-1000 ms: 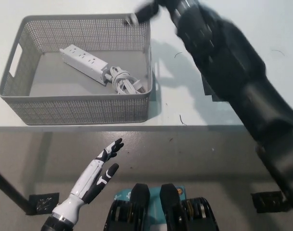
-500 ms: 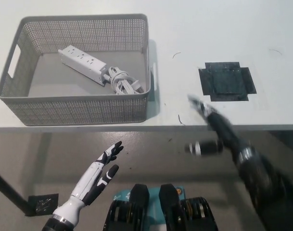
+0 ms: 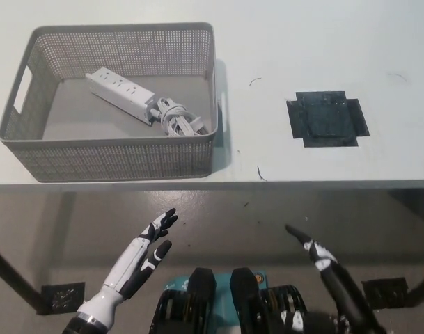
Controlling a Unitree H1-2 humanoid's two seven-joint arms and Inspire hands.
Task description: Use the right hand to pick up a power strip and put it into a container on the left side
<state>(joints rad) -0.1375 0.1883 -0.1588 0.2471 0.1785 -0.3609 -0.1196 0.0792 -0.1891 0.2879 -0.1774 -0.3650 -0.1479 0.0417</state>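
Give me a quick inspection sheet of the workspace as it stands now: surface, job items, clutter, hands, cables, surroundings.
Surface: white table, a few small dark marks.
Job's things: white power strip lies inside the grey perforated plastic basket at the table's left.
Clutter: black tape patch on the table's right.
Hands: white left hand low below the table edge, open, holds nothing; black right hand low at the lower right, holds nothing, fingers apart.
Cables: strip's white cord coiled in the basket beside it.
Surroundings: grey floor, black tape squares on it.

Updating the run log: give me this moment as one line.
power strip: lying in basket, cord coiled | right hand: open, low, off table | left hand: open, resting lower left | black pad: bare
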